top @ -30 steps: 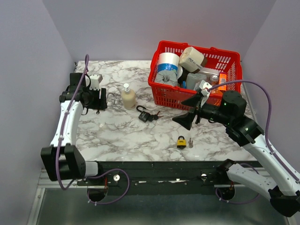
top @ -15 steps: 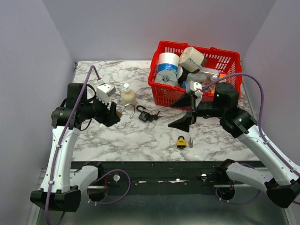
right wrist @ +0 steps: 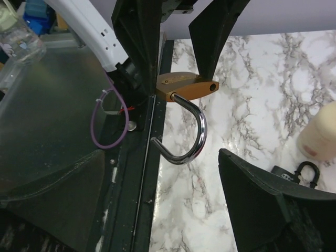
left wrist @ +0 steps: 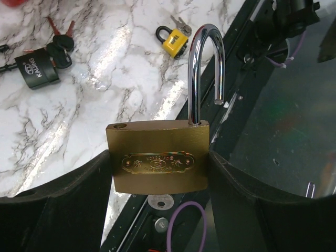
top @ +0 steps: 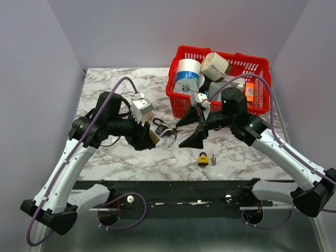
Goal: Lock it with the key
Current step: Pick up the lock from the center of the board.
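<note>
1. A brass padlock is seen with a flat rectangular body. An oval engraved plate sits on its face.
2. Its steel shackle stands open. One leg is seated in the body, while the free end hangs clear of the empty hole at the other top corner.
3. The padlock body is clamped by its two side edges between the black fingers of the left tool, with the shackle pointing away from that wrist.
4. In the top view the padlock is held above the tabletop, near its middle, and is not resting on it.
5. The right tool is spread wide and holds nothing.
6. In the right wrist view the shackle is seen ahead of the right tool's fingers, roughly in line with the gap between them. No contact with either finger is seen.
7. In the top view the shackle's curved end lies just beside the right tool's fingertips, with the two tools facing each other.
8. A black padlock lies on the tabletop with black-headed keys touching it.
9. A small yellow padlock lies nearer the front edge, with small keys just beside it.
10. It cannot be told which key fits the brass padlock.
11. A red basket of assorted items stands at the far right.
</note>
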Tool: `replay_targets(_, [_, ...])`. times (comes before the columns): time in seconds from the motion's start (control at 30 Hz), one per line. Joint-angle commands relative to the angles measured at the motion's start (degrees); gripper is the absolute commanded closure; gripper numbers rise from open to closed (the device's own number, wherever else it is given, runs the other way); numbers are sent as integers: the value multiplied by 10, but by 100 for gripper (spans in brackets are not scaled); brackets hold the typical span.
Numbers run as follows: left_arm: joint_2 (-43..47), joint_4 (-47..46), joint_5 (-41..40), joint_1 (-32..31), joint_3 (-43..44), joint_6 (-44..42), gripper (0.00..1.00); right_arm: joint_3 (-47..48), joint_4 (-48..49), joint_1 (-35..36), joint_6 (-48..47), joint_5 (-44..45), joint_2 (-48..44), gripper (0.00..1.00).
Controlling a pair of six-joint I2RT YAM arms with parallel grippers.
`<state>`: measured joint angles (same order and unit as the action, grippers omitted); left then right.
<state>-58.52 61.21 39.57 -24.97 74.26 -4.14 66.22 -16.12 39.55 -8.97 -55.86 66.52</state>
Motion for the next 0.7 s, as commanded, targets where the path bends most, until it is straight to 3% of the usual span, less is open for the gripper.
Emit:
replay_targets(0.0, [-1, -61, 21, -29, 40, 28, 87, -2, 45, 4, 70, -42, 17, 8])
replay_targets(0.2, [-12, -79, 17, -58, 59, 39, 88, -6, 74, 4, 133, -56, 40, 14])
replay_targets(0.3, [-14, -83, 13, -69, 64, 59, 90, -8, 79, 4, 143, -68, 44, 28])
replay_targets(0.4, [-11, -93, 12, -75, 64, 71, 90, -10, 79, 4, 145, -72, 43, 51])
replay_targets(0.43, [-12, -97, 14, -76, 63, 77, 90, -11, 79, 4, 143, -72, 42, 68])
replay_targets(0.5, [-9, -101, 16, -80, 62, 84, 90, -10, 79, 4, 138, -73, 41, 90])
replay_targets(0.53, [-8, -107, 29, -80, 59, 86, 84, -9, 79, 4, 133, -71, 37, 99])
replay_targets(0.6, [-5, -110, 76, -80, 48, 72, 65, -4, 80, 4, 127, -70, 33, 99])
replay_targets(0.63, [-1, -113, 100, -81, 43, 61, 41, -1, 80, 4, 119, -69, 27, 99])
replay_targets(0.67, [4, -124, 122, -80, 26, 74, 31, 2, 80, 4, 114, -66, 23, 99])
